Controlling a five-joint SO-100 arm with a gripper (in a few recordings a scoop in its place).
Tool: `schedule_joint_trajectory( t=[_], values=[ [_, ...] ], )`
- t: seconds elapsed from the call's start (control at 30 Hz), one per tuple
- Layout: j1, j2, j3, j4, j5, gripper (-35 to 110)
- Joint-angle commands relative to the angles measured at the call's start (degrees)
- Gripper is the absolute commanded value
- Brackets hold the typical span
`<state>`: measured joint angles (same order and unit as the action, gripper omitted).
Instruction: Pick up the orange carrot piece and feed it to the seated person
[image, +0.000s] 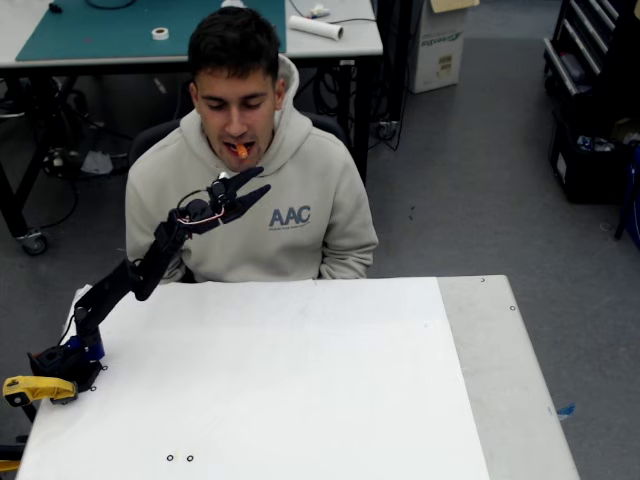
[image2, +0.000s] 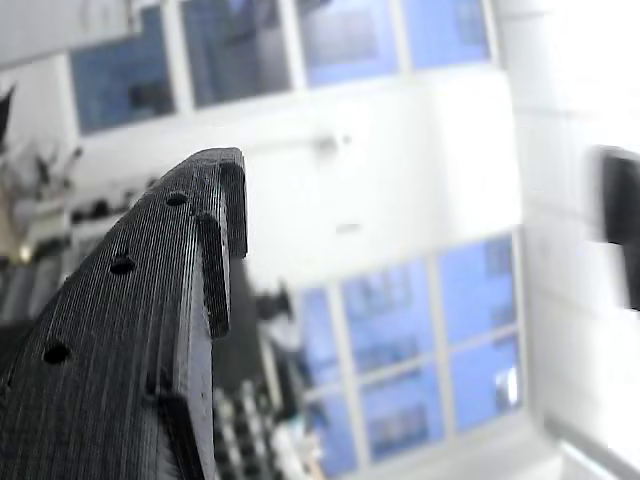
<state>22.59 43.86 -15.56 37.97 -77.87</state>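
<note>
Fixed view: the orange carrot piece sits in the seated person's mouth, and the gripper hangs just below his chin, jaws spread wide and empty. I'd back off slow and low, away from his face. Wrist view: one black finger against blurry windows, nothing held.

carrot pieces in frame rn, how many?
1. The orange carrot piece is in the seated person's mouth, just above the open gripper. None visible on the white table.
</note>
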Motion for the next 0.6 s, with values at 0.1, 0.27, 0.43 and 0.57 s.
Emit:
schedule_joint_trajectory(
  t=[0.1,0.27,0.43,0.57],
  values=[
    [3.3,3.8,-2.9,-0.5,0.3,34],
    [5.7,3.6,-2.5,-0.5,0.4,26],
    [7.2,3.4,-2.4,-0.4,0.4,10],
    [7.4,3.5,-2.3,-0.3,0.5,-4]
  ],
)
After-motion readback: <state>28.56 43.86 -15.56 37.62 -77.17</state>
